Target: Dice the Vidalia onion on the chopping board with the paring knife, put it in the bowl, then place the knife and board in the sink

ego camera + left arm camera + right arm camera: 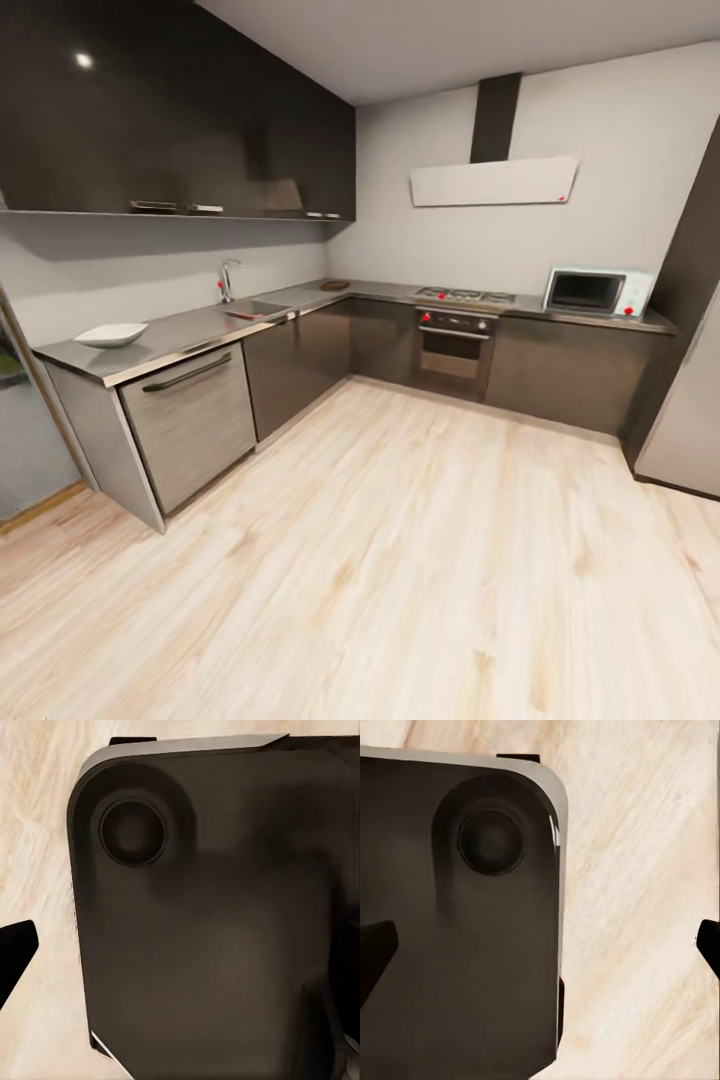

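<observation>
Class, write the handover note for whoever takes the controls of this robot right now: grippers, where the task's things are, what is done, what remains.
Grippers: the wrist views look down at the robot's dark base and the wood floor; the right gripper's fingertips sit wide apart, open and empty; the left one's state cannot be told.
Things: the bowl sits at the near end of the countertop; the sink with its faucet lies further along. A dark flat object, possibly the chopping board, lies near the corner. Onion and knife are too small to tell.
Done: nothing apparent.
Left: drive to the sink, then every step.

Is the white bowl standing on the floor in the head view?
No, the bowl stands on the grey countertop, at its near end, well short of the faucet.
</observation>
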Available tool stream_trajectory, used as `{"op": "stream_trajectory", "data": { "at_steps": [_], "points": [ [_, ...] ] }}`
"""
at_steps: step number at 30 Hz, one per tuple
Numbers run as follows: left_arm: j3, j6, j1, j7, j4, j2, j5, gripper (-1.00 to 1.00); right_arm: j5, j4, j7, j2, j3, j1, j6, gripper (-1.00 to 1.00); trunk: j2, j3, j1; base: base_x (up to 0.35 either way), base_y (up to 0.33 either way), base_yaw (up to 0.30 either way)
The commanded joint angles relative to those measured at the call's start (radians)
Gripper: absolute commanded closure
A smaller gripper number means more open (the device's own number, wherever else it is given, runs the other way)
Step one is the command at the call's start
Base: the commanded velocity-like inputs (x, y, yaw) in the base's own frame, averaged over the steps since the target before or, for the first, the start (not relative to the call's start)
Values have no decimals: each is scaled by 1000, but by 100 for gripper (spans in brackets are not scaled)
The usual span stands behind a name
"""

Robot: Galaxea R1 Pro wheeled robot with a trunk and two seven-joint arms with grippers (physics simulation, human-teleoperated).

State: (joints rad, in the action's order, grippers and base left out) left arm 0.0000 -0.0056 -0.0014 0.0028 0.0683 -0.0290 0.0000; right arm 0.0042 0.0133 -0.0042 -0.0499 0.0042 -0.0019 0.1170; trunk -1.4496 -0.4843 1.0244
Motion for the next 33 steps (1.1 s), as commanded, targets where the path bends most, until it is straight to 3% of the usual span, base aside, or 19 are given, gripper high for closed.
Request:
{"op": "stream_trajectory", "data": {
  "at_steps": [1, 33],
  "points": [
    [0, -1, 0, 0, 1, 0, 0, -100, 0, 0, 0, 0, 0, 0, 3, -100, 0, -1, 1, 328, -106, 293],
    [0, -1, 0, 0, -1, -5, 0, -100, -1, -1, 1, 2, 0, 0, 4, -100, 0, -1, 1, 334, -123, 293]
  ]
}}
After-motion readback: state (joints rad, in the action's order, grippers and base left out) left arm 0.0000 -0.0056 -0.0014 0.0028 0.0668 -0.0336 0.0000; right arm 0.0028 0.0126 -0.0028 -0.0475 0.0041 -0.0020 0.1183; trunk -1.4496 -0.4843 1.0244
